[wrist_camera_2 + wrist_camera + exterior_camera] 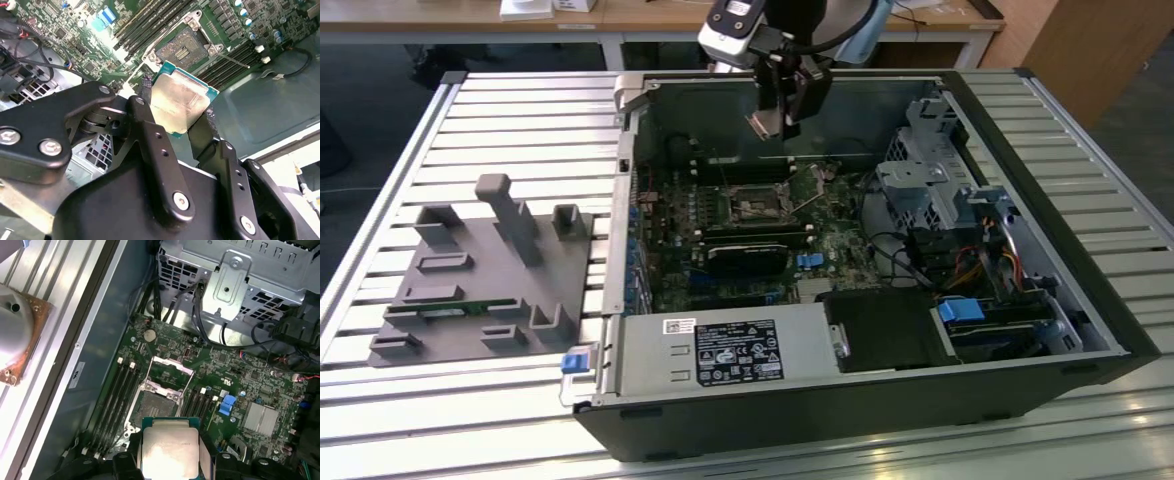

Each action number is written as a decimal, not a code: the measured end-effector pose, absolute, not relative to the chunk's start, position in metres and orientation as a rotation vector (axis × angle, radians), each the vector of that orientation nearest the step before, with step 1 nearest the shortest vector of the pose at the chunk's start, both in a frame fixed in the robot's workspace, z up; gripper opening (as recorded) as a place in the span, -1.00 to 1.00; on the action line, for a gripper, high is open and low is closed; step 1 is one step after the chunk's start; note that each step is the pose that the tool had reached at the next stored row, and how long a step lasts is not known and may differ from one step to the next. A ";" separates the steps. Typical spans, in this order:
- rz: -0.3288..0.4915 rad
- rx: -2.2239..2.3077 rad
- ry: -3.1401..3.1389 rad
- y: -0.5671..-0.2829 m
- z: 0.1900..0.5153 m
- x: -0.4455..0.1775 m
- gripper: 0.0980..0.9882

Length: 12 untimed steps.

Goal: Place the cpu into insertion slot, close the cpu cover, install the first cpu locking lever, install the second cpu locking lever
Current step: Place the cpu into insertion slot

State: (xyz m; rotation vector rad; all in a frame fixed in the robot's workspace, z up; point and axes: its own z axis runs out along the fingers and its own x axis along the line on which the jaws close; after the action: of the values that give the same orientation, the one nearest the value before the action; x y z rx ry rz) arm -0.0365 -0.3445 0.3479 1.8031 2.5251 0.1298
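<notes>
Gripper (174,120) pinches flat square silvery-beige cpu (181,97); square black silver-rimmed insertion slot (185,47) lies below and ahead, apart, uncovered.

I log the site as a robotics lab or test workshop: a slatted aluminium tabletop (520,130), an opened computer case (854,415) lying on its side on it, a grey parts fixture (454,300) beside the case, plain wooden desks (654,18) behind.
</notes>
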 end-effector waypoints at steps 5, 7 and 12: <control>0.129 1.847 2.492 -0.344 0.347 -0.036 0.00; 0.128 1.863 2.479 -0.344 0.347 -0.036 0.00; 0.127 1.911 2.440 -0.344 0.346 -0.036 0.00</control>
State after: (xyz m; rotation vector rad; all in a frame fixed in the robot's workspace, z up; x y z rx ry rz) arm -0.0365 -0.3443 0.3461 1.9113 2.4397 0.1269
